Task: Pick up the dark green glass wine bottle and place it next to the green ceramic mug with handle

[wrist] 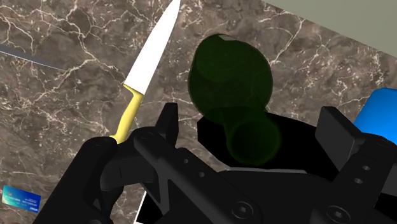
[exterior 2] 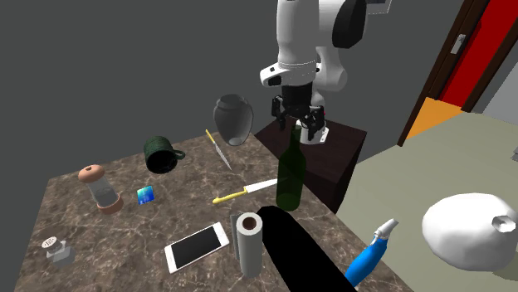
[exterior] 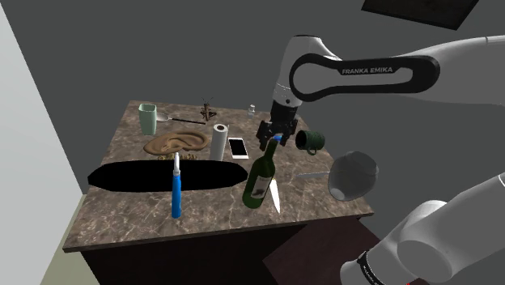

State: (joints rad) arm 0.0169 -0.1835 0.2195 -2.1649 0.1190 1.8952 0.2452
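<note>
A dark green wine bottle point(exterior: 260, 174) stands upright near the front edge of the marble counter point(exterior: 121, 210), beside the sink. My black gripper point(exterior: 273, 133) hovers right over its top, open. In the wrist view the fingers point(wrist: 168, 124) stand wide apart on either side of the bottle's mouth point(wrist: 254, 140) without touching it. From the second exterior view the gripper point(exterior 2: 297, 120) sits at the tip of the bottle point(exterior 2: 290, 174). The dark green mug point(exterior: 310, 142) with a handle stands farther back, toward the shoulder view's right; it is also seen as the mug point(exterior 2: 160, 154).
A yellow-handled knife point(exterior 2: 245, 193) lies beside the bottle. A second knife point(exterior 2: 220, 152) and a grey round jar point(exterior 2: 233, 119) lie near the mug. A phone point(exterior: 238, 147), paper roll point(exterior: 218, 142), blue spray bottle point(exterior: 176, 190) and the black sink hollow point(exterior: 170, 172) lie toward the shoulder view's left.
</note>
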